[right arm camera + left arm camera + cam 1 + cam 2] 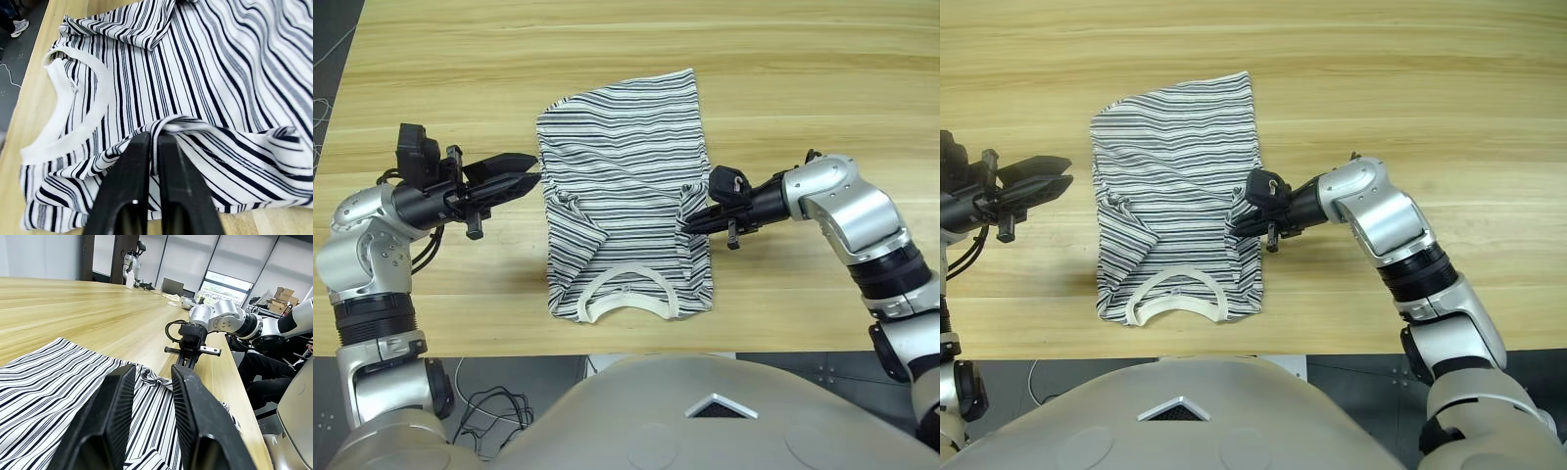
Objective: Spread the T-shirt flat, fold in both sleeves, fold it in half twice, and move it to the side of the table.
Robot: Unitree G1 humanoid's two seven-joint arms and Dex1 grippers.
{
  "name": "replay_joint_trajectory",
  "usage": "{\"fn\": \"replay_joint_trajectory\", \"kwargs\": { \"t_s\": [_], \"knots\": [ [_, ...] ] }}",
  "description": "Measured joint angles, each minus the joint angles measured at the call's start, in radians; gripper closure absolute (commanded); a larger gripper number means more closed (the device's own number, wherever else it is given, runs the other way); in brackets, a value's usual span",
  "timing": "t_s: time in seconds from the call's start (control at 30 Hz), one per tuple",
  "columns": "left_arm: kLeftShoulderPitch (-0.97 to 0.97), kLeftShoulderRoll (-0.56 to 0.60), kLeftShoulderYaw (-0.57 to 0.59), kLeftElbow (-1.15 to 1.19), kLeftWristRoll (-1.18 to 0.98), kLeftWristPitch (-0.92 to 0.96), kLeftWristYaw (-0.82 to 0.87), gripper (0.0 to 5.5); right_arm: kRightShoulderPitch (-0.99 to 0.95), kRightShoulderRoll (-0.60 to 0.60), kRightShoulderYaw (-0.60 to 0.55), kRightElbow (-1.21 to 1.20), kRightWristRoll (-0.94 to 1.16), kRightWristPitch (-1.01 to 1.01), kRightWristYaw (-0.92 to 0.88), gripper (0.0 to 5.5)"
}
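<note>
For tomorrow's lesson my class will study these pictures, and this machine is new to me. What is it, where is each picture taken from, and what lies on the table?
It is a humanoid robot with two arms, each ending in a two-finger gripper. Two pictures come from its head, looking down over the arms; two come from cameras on the wrists. On the table lies a striped T-shirt, sleeves folded in, collar nearest the robot. The right gripper is shut on a fold at the shirt's right edge. The left gripper is open at the left edge, holding nothing.
</note>
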Motion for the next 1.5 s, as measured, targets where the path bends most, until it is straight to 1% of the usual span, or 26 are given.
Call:
{"fn": "replay_joint_trajectory", "kwargs": {
  "t_s": [0.03,0.2,0.33,0.47,0.57,0.63,0.67,0.7,0.73,0.8,0.83,0.9,0.93,1.03,1.1,1.23,1.3,1.37,1.43,1.5],
  "knots": [
    [0.0,0.0,0.0,0.001,0.0,0.0,0.0,4.12,-0.003,0.002,0.006,0.01,-0.005,-0.006,0.0,4.63],
    [0.0,-0.001,-0.003,0.002,0.0,0.001,0.0,4.12,-0.006,0.009,0.009,0.023,0.005,-0.008,0.014,4.63],
    [0.0,0.002,-0.009,-0.008,-0.003,0.034,0.0,4.12,-0.012,-0.003,-0.05,-0.005,0.057,0.006,0.041,4.63],
    [0.012,0.005,-0.01,-0.083,-0.008,0.036,0.0,4.12,-0.013,-0.045,-0.167,-0.044,0.179,0.083,0.09,4.63],
    [0.024,0.008,-0.009,-0.117,-0.014,0.037,0.0,4.12,-0.012,-0.071,-0.221,-0.054,0.217,0.098,0.097,4.63],
    [0.037,0.013,-0.019,-0.123,0.057,-0.02,0.031,4.12,-0.007,-0.095,-0.236,-0.05,0.202,0.06,0.092,4.63],
    [0.063,0.014,-0.033,-0.126,0.161,-0.118,0.091,3.97,0.012,-0.122,-0.237,-0.036,0.154,-0.021,0.084,4.45],
    [0.09,0.013,-0.041,-0.13,0.234,-0.205,0.124,3.82,0.041,-0.145,-0.235,-0.026,0.11,-0.103,0.081,4.3],
    [0.123,0.013,-0.044,-0.138,0.314,-0.313,0.152,3.59,0.082,-0.174,-0.23,-0.017,0.06,-0.208,0.082,4.04],
    [0.194,0.028,-0.044,-0.161,0.439,-0.517,0.162,3.24,0.155,-0.227,-0.204,0.018,-0.047,-0.438,0.078,3.64],
    [0.217,0.045,-0.042,-0.166,0.48,-0.582,0.163,3.1,0.174,-0.243,-0.197,0.036,-0.081,-0.517,0.076,3.47],
    [0.273,0.109,-0.024,-0.165,0.629,-0.79,0.175,2.74,0.209,-0.271,-0.168,0.102,-0.161,-0.761,0.076,3.07],
    [0.294,0.145,-0.005,-0.165,0.689,-0.88,0.187,2.66,0.225,-0.28,-0.159,0.128,-0.189,-0.864,0.076,2.96],
    [0.401,0.26,0.088,-0.172,0.835,-1.134,0.233,2.13,0.277,-0.294,-0.12,0.174,-0.236,-1.144,0.103,2.34],
    [0.453,0.277,0.103,-0.195,0.861,-1.186,0.266,2.13,0.302,-0.294,-0.105,0.176,-0.234,-1.236,0.112,2.34],
    [0.519,0.312,0.087,-0.182,0.864,-1.232,0.293,2.13,0.304,-0.29,-0.092,0.214,-0.227,-1.325,0.112,2.34],
    [0.545,0.316,0.041,-0.171,0.876,-1.258,0.322,2.13,0.307,-0.275,-0.082,0.221,-0.215,-1.371,0.108,2.34],
    [0.559,0.307,0.001,-0.17,0.888,-1.263,0.349,2.13,0.302,-0.255,-0.079,0.256,-0.234,-1.46,0.074,2.34],
    [0.569,0.281,-0.065,-0.159,0.928,-1.28,0.39,2.13,0.265,-0.215,-0.072,0.356,-0.318,-1.653,-0.001,2.34],
    [0.579,0.274,-0.096,-0.141,0.946,-1.296,0.431,2.13,0.23,-0.192,-0.056,0.418,-0.364,-1.763,-0.052,2.34]
  ]
}}
